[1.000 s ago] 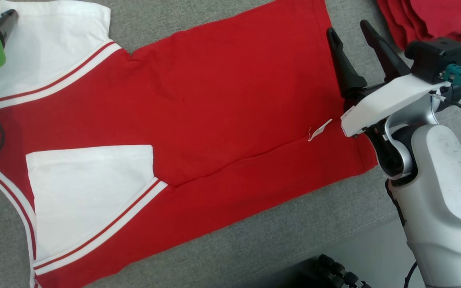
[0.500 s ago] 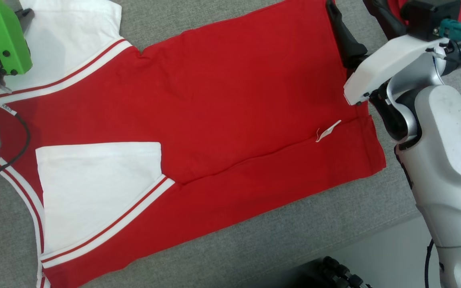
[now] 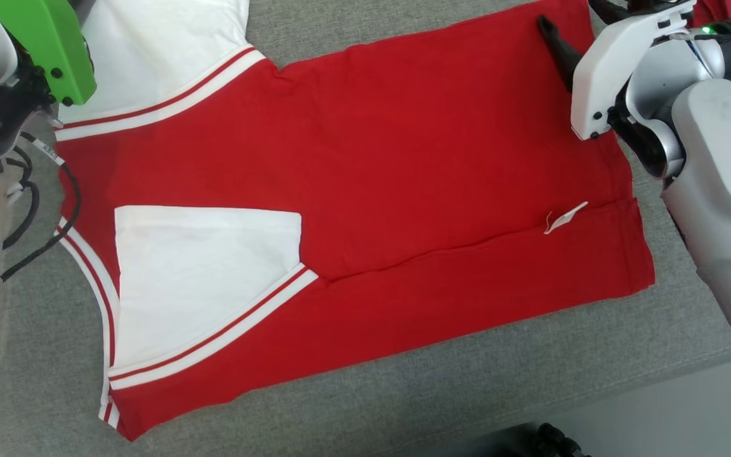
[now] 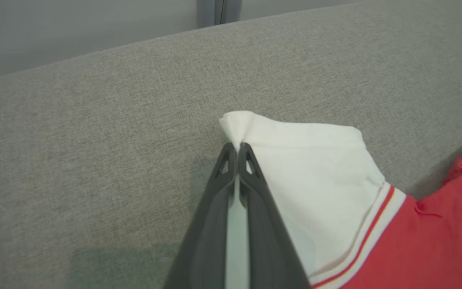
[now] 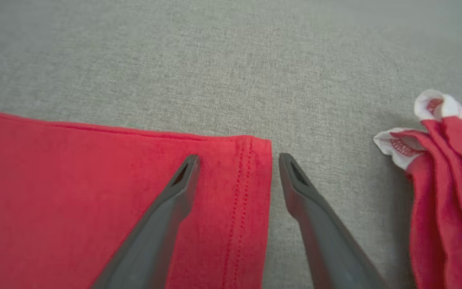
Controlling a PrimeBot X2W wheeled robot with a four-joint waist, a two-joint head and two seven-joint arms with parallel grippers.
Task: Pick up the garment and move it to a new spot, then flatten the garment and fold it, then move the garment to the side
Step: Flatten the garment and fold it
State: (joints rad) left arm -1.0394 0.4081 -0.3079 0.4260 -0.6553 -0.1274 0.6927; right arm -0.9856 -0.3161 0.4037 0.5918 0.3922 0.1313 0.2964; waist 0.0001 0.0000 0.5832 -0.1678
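You are looking down at a red shirt (image 3: 403, 158) with white sleeves, lying spread flat across the table (image 3: 467, 393), which is covered in grey cloth. Your left pincer (image 4: 237, 146) is clenching the tip of the far sleeve (image 4: 315, 168), and the white cloth is bunching into a small peak above the dark fingertips. Your right pincer (image 5: 235, 160) is standing released, straddling the far hem corner: one finger is reaching over the red cloth, the other over bare table just beside the hem. The near sleeve (image 3: 207, 279) is lying folded in over the red body. A small white tag (image 3: 565, 218) is sticking out near the hem. A heap of red and white clothes (image 5: 447, 180) is lying near the right pincer, apart from the shirt.
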